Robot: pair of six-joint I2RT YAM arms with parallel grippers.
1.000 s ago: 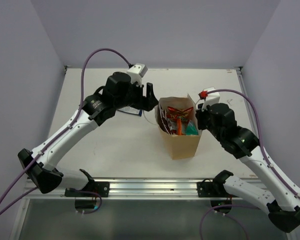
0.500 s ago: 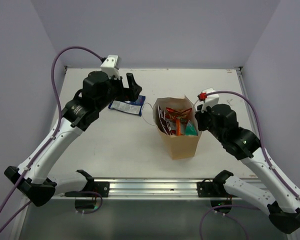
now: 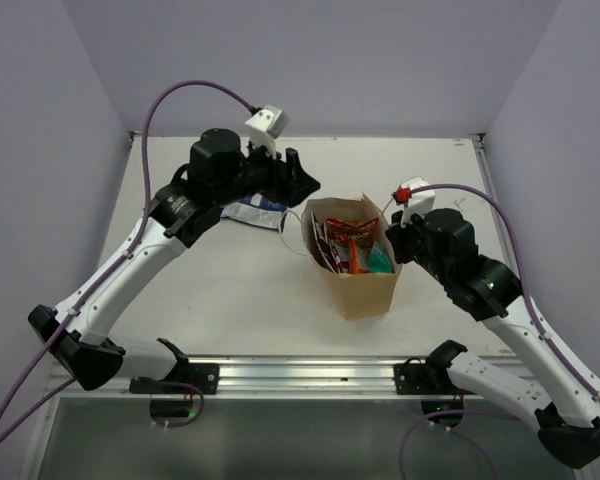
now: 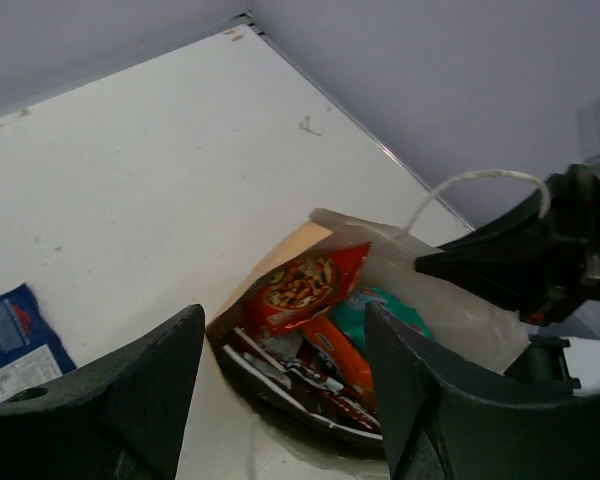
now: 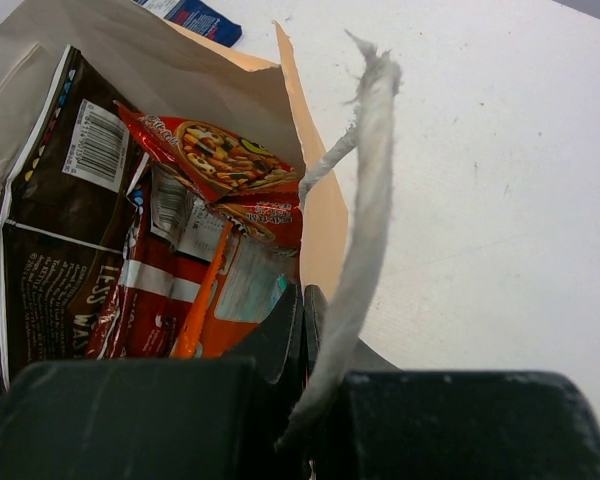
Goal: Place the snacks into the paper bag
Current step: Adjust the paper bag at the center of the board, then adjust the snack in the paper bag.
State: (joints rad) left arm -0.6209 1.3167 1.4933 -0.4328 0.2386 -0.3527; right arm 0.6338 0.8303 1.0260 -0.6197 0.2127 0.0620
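The tan paper bag stands open mid-table with several snacks upright inside: red, orange, teal and dark brown packets. In the right wrist view the dark brown packet and a red one show clearly. My right gripper is shut on the bag's right rim, with the white cord handle hanging beside it. My left gripper hovers open and empty above the bag's left edge; its fingers frame the bag's mouth. One blue-white packet lies flat on the table left of the bag.
The white table is walled by lilac panels on three sides. An aluminium rail with the arm mounts runs along the near edge. The left arm's purple cable arcs above the back left.
The left arm swung left and away from the bag, then came back over its left edge. The blue-white packet stays on the table. The right arm has not moved.
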